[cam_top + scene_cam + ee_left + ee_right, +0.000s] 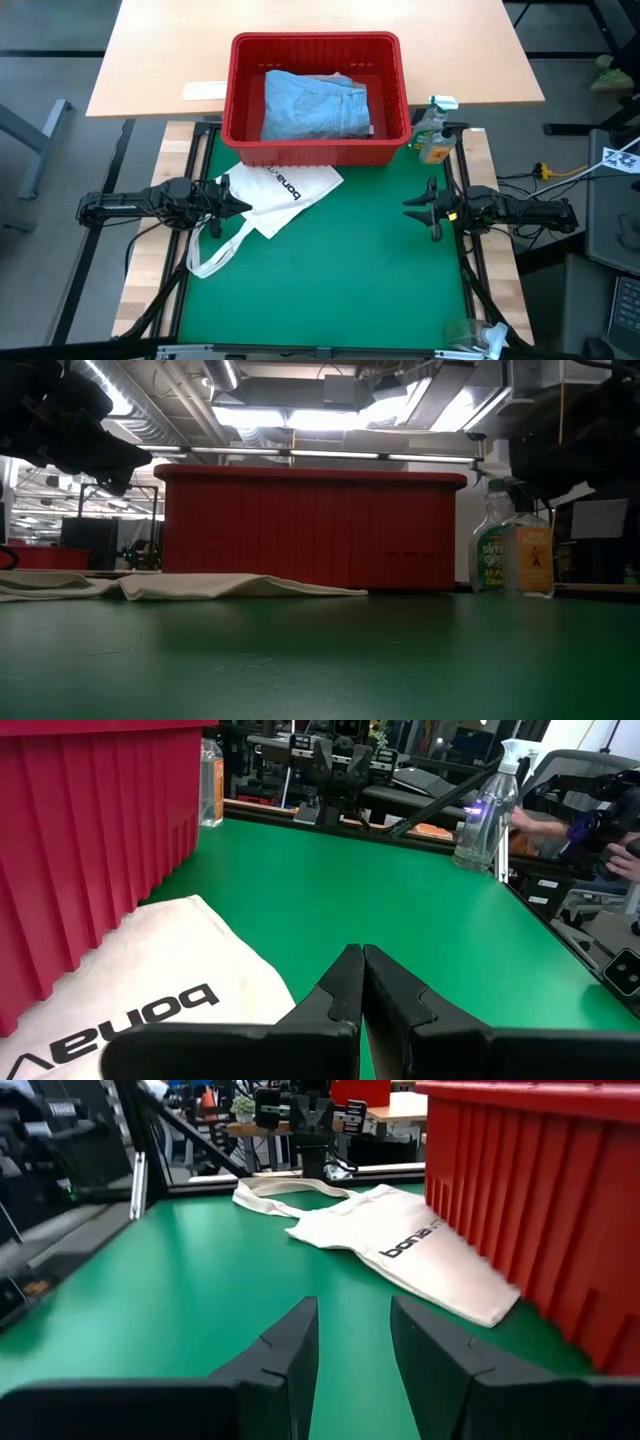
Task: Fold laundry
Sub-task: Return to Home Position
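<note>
The laundry in view is a folded pair of light blue denim jeans, lying inside the red plastic basket at the far middle of the green mat. My left gripper hangs at the mat's left side, shut, with nothing between its fingers. It is raised above the white tote bag. My right gripper hangs at the mat's right side, open and holding nothing. Both grippers point toward the mat's middle, well short of the basket.
The white tote bag with black lettering lies flat on the mat in front of the basket, its straps trailing toward the near left. Two spray bottles stand at the basket's right corner. A wooden table lies beyond the mat.
</note>
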